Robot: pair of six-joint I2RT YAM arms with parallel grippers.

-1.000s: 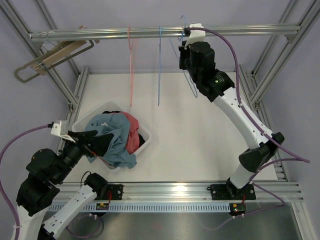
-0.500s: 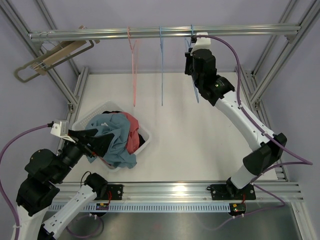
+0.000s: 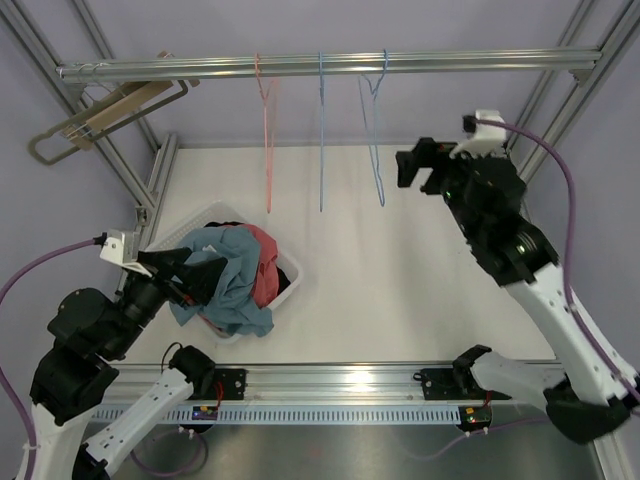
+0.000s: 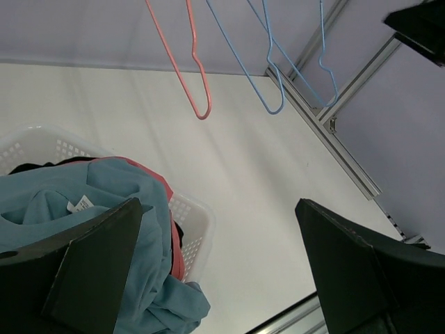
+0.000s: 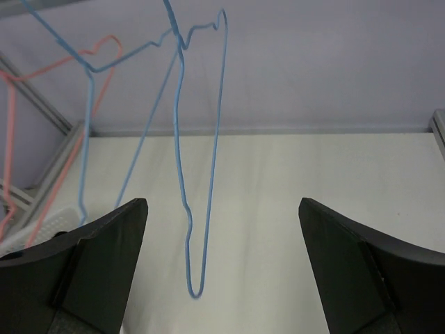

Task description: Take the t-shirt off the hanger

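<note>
Three bare wire hangers hang from the rail: a pink hanger [image 3: 266, 130] and two blue hangers [image 3: 321, 130] [image 3: 376, 130]. My right gripper [image 3: 418, 168] stands open just right of the rightmost blue hanger [image 5: 208, 174] and apart from it; in the right wrist view nothing lies between its fingers [image 5: 222, 205]. A light blue t-shirt [image 3: 225, 285] lies heaped with a red garment [image 3: 265, 262] in a white basket [image 3: 293, 270]. My left gripper [image 3: 175, 272] is open high above that heap. In the left wrist view the left gripper [image 4: 217, 209] holds nothing, the t-shirt [image 4: 90, 202] far below its left finger.
The metal rail [image 3: 450, 60] spans the back of the frame. Wooden hangers [image 3: 110, 115] hang at its far left. Aluminium posts [image 3: 540, 150] stand at both sides. The white tabletop [image 3: 400, 280] stretches right of the basket.
My right gripper has opened, let go of the rightmost blue hanger and drawn back to the right and toward the near side. The hanger stays on the rail. The left arm barely moved.
</note>
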